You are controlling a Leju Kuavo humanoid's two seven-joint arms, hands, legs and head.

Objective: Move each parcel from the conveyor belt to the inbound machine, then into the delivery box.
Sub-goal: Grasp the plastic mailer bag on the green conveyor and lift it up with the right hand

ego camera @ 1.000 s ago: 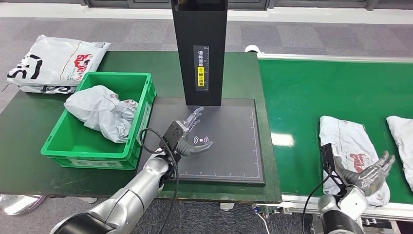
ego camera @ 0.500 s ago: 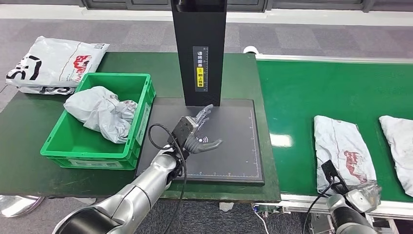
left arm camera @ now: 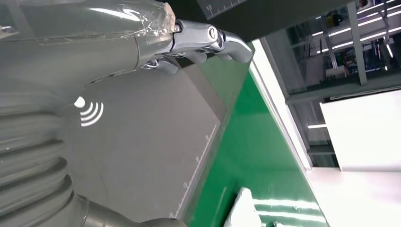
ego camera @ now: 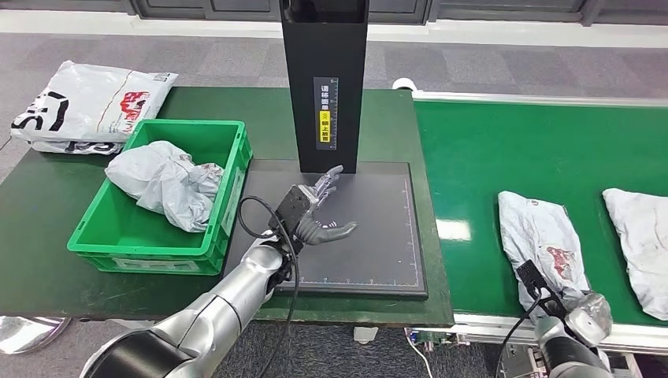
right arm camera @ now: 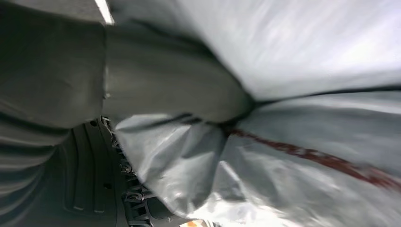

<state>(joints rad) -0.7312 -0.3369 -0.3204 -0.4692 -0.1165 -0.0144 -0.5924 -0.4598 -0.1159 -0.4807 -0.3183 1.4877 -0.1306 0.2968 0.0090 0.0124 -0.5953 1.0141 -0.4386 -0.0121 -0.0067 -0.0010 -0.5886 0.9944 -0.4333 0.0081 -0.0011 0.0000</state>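
Parcels (ego camera: 545, 244) further along conveyor belt (ego camera: 504, 150)

Silver arms (ego camera: 228, 303) — black cables (looped).

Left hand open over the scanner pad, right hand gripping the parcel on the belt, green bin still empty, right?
Not empty: the head view shows a crumpled grey parcel in the green bin. The rest holds: left hand over the scanner pad, right hand gripping the belt parcel.

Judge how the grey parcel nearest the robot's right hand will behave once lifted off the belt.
Probably floppy: the grey parcel lies flat and wrinkled on the conveyor belt, and its film bunches into folds against the right hand. Its glossy plastic skin looks slippery, so it may slide in the hold. It seems soft-filled and unlikely to roll.
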